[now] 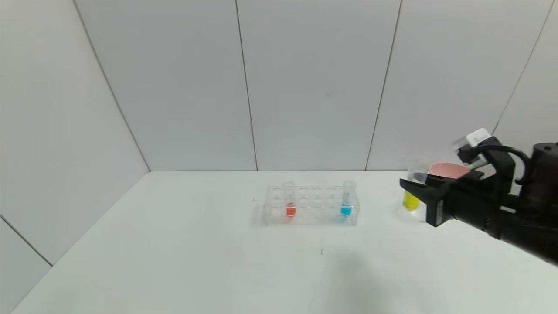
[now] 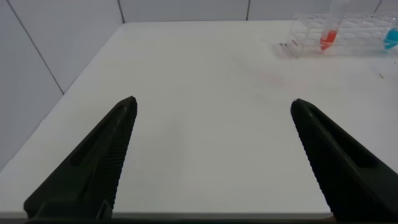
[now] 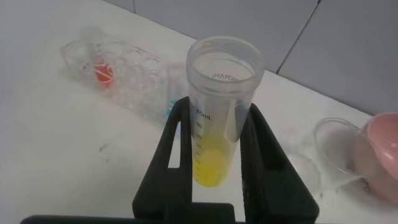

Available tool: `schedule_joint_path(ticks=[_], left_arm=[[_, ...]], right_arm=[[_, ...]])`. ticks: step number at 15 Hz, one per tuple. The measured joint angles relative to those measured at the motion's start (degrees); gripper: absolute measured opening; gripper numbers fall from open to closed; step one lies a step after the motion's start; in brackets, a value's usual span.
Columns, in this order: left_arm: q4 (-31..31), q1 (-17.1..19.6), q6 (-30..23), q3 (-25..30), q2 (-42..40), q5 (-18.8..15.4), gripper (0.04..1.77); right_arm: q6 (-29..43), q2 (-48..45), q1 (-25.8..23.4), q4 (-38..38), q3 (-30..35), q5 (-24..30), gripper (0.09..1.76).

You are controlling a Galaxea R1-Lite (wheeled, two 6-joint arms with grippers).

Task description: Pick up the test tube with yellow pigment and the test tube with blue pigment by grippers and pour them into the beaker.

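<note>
Upright between the right gripper's (image 3: 217,155) closed fingers, the test tube with yellow pigment (image 3: 217,124) stands out.
Clear and graduated, with yellow liquid at its rounded bottom, it hangs above the tabletop (image 1: 218,261), right of the clear rack (image 1: 311,205) holding the test tube with blue pigment (image 1: 347,199) and a red-orange tube (image 1: 290,199). The beaker (image 3: 336,152) and pink bowl (image 3: 379,155) sit beside. The left gripper (image 2: 214,109) hovers with fingers spread.

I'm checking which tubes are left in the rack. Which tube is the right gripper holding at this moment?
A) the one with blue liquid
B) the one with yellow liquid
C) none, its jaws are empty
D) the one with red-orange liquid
B: the right gripper has its jaws shut on the test tube with yellow pigment, while the blue tube and the red-orange tube stand in the rack.
</note>
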Motion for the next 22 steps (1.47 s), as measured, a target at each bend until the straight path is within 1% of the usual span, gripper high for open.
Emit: schedule_joint_path(ticks=[1,4,5,6,7,9,10,12,15,16,17,18,20,22], left_arm=[[0.0,-0.02,0.0,0.0,0.0,0.0,1.76],[0.0,0.0,0.0,0.0,0.0,-0.02,1.76],[0.0,0.0,0.0,0.0,0.0,0.0,1.76],[0.0,0.0,0.0,0.0,0.0,0.0,1.76],[0.0,0.0,0.0,0.0,0.0,0.0,1.76],[0.0,0.02,0.02,0.0,0.0,0.0,1.76],[0.0,0.02,0.0,0.0,0.0,0.0,1.76],[0.0,0.02,0.0,0.0,0.0,0.0,1.76],[0.0,0.02,0.0,0.0,0.0,0.0,1.76],[0.0,0.02,0.0,0.0,0.0,0.0,1.76],[0.0,0.02,0.0,0.0,0.0,0.0,1.76],[0.0,0.02,0.0,0.0,0.0,0.0,1.76],[0.0,-0.02,0.0,0.0,0.0,0.0,1.76],[0.0,0.02,0.0,0.0,0.0,0.0,1.76]], right_arm=[[-1.62,-1.65,-4.4,1.69,0.5,5.21,0.51],[-5.75,-4.16,-18.57,3.91,0.72,25.03,0.51],[-7.64,-4.0,-22.81,4.24,0.17,30.74,0.51],[-10.33,-3.17,-26.58,4.46,-0.72,34.79,0.51],[-13.86,-1.57,-29.7,5.02,-1.99,37.43,0.51],[-20.26,2.54,-34.16,7.57,-6.28,41.25,0.51],[-22.89,4.74,-35.88,10.15,-9.53,42.48,0.51],[-26.81,8.98,-38.3,17.94,-17.59,43.58,0.51],[-29.65,14.64,-39.95,31.7,-32.05,43.83,0.51],[-31.87,16.32,-40.12,37.06,-36.83,43.54,0.51],[-36.13,18.05,-40.3,42.85,-40.98,42.73,0.51],[-41.09,19.8,-40.41,46.13,-44.04,41.12,0.51],[-47.2,23.02,-40.47,47.75,-47.76,37.45,0.51],[-49.88,25.36,-40.25,49.75,-50.19,34.63,0.51]])
